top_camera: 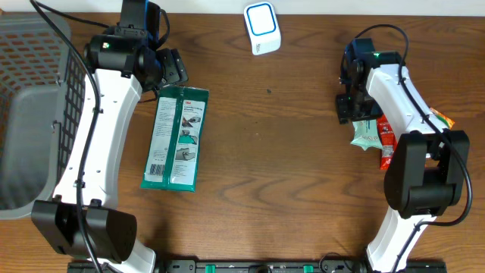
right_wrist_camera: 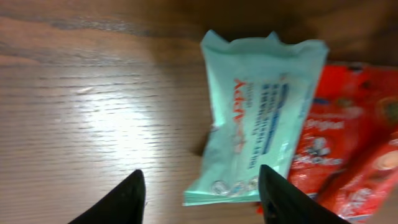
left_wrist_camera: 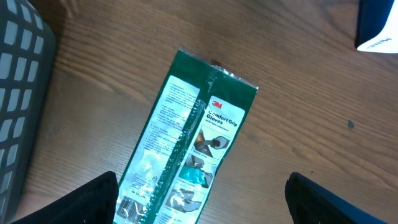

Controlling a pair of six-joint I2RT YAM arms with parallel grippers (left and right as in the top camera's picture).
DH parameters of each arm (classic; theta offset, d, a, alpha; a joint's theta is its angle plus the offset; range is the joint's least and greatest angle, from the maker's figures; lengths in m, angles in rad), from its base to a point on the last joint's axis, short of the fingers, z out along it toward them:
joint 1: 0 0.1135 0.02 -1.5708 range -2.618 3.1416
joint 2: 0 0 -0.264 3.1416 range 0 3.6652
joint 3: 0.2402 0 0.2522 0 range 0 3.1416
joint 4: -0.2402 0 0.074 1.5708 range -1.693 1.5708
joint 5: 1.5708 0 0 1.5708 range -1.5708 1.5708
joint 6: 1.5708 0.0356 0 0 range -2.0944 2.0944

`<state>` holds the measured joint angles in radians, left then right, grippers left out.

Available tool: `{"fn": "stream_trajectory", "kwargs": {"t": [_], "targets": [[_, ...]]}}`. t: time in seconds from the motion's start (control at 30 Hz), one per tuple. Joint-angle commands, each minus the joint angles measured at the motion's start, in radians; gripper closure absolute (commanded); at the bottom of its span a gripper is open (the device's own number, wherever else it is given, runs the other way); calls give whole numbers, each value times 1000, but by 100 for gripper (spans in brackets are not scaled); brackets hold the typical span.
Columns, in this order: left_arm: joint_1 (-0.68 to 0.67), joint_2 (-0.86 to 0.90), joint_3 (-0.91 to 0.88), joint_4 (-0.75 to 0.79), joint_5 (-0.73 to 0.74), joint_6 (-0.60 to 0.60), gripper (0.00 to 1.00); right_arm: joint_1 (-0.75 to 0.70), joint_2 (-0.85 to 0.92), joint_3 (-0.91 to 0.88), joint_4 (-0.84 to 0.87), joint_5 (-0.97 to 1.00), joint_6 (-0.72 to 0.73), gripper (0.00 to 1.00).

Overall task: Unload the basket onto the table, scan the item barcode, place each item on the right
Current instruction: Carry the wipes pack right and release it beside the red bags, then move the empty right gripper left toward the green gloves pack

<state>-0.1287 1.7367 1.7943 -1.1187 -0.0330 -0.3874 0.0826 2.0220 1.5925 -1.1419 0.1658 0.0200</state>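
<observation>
A green glove packet lies flat on the table, with a barcode at its near left corner. My left gripper hovers over the packet's far end and is open; in its wrist view the packet runs down between the wide-apart fingers. The white and blue scanner stands at the back centre. My right gripper is closing above a mint-green wipes pack, whose lower end lies between the fingers, untouched. A red packet lies beside the pack.
A grey plastic basket fills the left edge of the table, close to the left arm. The red packet sits partly under the right arm. The scanner's corner shows at the top right of the left wrist view.
</observation>
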Motion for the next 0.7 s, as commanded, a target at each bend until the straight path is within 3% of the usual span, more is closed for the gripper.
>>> {"fn": "stream_trajectory", "kwargs": {"t": [0.0,0.1,0.43,0.67], "targets": [[3,-10,5,-2,-13,13,14,0,-4,-43,8,-74,95,54],[3,-10,5,-2,-13,13,14,-1,-4,-104,58,-74,110,61],[3,-10,5,-2,-13,13,14,-55,-4,-151,158,-61,121,62],[3,-10,5,-2,-13,13,14,-55,-34,-55,26,-92,89,51]]}}
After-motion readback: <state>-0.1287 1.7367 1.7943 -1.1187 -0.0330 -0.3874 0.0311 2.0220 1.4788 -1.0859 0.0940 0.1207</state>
